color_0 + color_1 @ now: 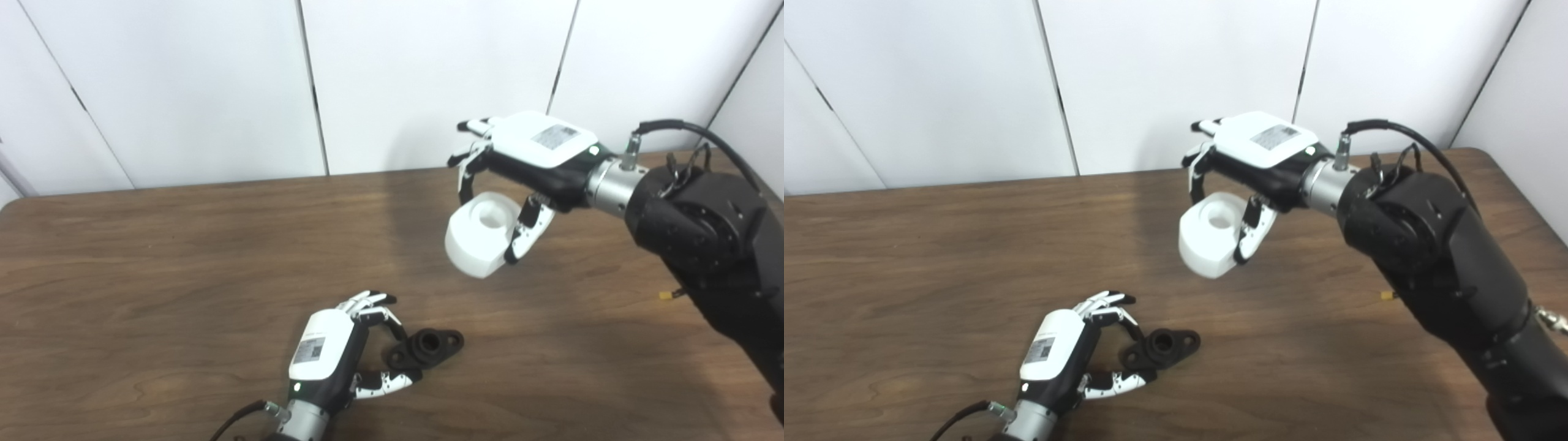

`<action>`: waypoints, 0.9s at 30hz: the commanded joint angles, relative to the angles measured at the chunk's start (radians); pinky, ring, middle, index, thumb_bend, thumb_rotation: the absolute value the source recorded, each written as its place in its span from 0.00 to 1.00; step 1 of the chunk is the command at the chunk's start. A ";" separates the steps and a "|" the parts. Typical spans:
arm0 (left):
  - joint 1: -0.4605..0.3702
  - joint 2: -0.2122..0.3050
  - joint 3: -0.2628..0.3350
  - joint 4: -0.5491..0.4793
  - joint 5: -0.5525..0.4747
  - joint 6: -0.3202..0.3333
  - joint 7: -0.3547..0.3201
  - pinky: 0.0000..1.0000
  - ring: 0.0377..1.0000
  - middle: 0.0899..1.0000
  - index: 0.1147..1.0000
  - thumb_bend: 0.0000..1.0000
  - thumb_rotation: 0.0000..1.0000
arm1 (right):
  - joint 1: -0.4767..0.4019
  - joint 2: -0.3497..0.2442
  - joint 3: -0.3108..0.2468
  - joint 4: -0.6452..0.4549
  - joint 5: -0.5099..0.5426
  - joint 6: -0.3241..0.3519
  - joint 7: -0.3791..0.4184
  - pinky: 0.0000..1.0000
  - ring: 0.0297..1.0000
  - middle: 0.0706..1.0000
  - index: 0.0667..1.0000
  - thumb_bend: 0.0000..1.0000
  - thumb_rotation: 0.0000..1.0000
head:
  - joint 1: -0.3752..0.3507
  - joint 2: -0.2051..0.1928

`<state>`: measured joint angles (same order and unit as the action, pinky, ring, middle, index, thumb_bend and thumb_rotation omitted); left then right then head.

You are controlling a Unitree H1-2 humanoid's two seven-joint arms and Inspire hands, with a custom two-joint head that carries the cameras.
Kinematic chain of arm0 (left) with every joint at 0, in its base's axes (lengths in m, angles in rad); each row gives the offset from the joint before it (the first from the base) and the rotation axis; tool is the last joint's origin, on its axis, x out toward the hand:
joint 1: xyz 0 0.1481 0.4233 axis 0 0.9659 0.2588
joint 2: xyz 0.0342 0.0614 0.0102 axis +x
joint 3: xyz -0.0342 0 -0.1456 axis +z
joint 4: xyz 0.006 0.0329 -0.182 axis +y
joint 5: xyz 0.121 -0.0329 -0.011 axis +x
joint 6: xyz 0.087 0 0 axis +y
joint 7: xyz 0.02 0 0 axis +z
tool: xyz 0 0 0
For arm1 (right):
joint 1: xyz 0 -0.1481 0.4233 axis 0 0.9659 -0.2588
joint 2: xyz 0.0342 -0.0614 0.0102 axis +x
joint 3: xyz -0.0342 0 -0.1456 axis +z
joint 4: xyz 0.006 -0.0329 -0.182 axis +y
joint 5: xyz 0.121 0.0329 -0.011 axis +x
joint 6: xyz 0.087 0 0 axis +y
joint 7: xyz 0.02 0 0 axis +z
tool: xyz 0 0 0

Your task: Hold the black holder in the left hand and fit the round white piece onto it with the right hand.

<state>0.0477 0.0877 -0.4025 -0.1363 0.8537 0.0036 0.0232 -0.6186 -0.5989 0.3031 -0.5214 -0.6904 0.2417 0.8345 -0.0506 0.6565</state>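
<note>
right hand (527,165) lifts white piece (481,236), left hand (334,349) pinches holder (429,347).

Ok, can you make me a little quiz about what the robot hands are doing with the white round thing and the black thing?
1. True or false: the round white piece is lying flat on the wooden table.
2. Which hand is at the black holder? A) left hand B) right hand
3. Fill in: the white piece has a round ____ in its top.

Key:
1. False; the right hand holds it up in the air.
2. A; its fingers close around one end of the holder, which is low at the table.
3. hole
</note>
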 commanded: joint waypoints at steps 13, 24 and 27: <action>0.016 0.014 -0.017 0.031 0.006 0.092 -0.090 0.82 0.87 0.80 0.42 0.51 0.05 | 0.042 0.072 -0.025 -0.131 -0.020 0.067 0.052 0.99 0.98 0.84 0.45 0.53 0.14 | -0.007 0.030; 0.007 0.028 -0.030 0.009 0.045 0.143 -0.161 0.84 0.86 0.78 0.42 0.52 0.05 | 0.054 0.074 -0.041 -0.163 -0.001 0.086 0.067 0.99 0.99 0.85 0.44 0.53 0.14 | -0.014 0.049; 0.001 0.030 -0.033 -0.001 0.050 0.160 -0.189 0.85 0.87 0.78 0.42 0.52 0.05 | 0.049 0.079 -0.035 -0.179 -0.005 0.088 0.079 1.00 0.99 0.85 0.44 0.53 0.14 | -0.016 0.056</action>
<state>0.0231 0.0978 -0.4254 -0.1800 0.8968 0.0865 -0.0745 -0.5298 -0.5245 0.2844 -0.6583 -0.6932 0.3180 0.9147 -0.0660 0.7118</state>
